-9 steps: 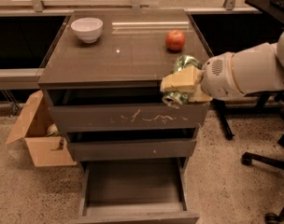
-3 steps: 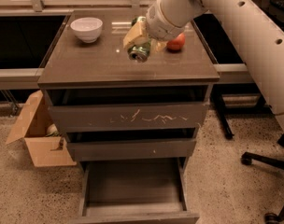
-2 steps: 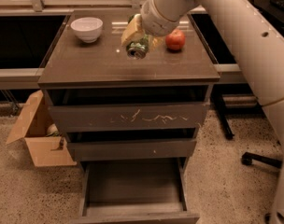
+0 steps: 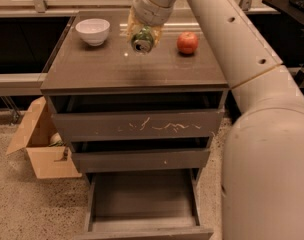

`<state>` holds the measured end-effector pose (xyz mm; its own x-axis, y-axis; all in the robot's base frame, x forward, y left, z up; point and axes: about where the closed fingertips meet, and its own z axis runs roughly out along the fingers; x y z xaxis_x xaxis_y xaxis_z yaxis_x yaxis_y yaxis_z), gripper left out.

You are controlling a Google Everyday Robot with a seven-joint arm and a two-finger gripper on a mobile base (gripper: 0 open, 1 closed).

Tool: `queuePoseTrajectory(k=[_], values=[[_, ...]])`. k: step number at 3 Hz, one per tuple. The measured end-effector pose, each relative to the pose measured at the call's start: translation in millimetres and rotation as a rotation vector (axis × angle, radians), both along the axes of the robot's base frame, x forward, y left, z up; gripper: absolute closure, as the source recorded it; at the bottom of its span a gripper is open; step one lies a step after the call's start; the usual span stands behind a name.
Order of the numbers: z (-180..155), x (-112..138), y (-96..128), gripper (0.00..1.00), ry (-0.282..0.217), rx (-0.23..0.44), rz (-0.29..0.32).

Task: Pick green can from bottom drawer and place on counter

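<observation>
My gripper [image 4: 142, 36] is shut on the green can [image 4: 142, 40] and holds it tilted, silver end toward the camera, just above the middle of the counter [image 4: 117, 74]. The can hangs between the white bowl and the red apple. The bottom drawer [image 4: 142, 204] stands pulled open below, its floor bare. My white arm [image 4: 232, 54] reaches in from the right and fills the lower right of the view.
A white bowl [image 4: 93, 31] sits at the counter's back left. A red apple [image 4: 187, 42] sits at the back right. The top drawer front [image 4: 137, 126] bears white scratches. An open cardboard box [image 4: 39, 144] stands on the floor to the left.
The gripper has carried the can from in front of the cabinet's right side up over the counter, then back and left, to hang between the bowl and the apple.
</observation>
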<state>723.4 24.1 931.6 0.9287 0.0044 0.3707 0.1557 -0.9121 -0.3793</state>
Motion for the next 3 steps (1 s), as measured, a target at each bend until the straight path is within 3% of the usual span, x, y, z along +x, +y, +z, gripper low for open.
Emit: queuePoseTrajectory(k=[2, 3], values=[[-26, 26, 28, 1.0, 0.056, 0.032, -0.021], [-42, 32, 35, 0.88, 0.089, 0.077, -0.03]])
